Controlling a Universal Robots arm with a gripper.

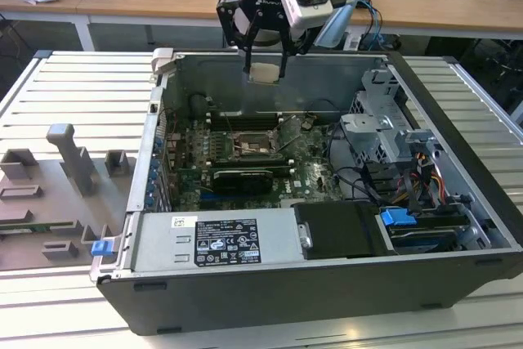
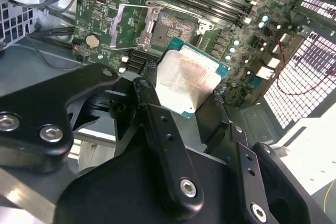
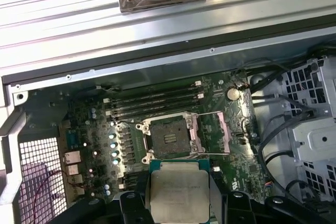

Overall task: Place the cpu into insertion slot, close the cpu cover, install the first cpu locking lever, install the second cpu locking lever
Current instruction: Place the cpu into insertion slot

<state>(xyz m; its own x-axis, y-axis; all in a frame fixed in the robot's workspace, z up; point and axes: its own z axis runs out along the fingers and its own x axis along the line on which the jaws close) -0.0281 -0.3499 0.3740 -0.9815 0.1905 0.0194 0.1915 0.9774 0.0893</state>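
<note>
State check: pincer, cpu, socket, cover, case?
pincer: shut on the cpu.
cpu: held in the air, not seated.
insertion slot: empty, contacts exposed.
cpu cover: swung open.
computer case: side open.

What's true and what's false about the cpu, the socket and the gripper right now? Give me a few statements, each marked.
1. The gripper holds the cpu. True.
2. The cpu sits in the insertion slot. False: the slot is empty and the cpu hangs above the board.
3. The cpu cover is closed over the slot. False: it is swung open beside it.
4. The computer case lies on its side with its interior exposed. True.
</note>
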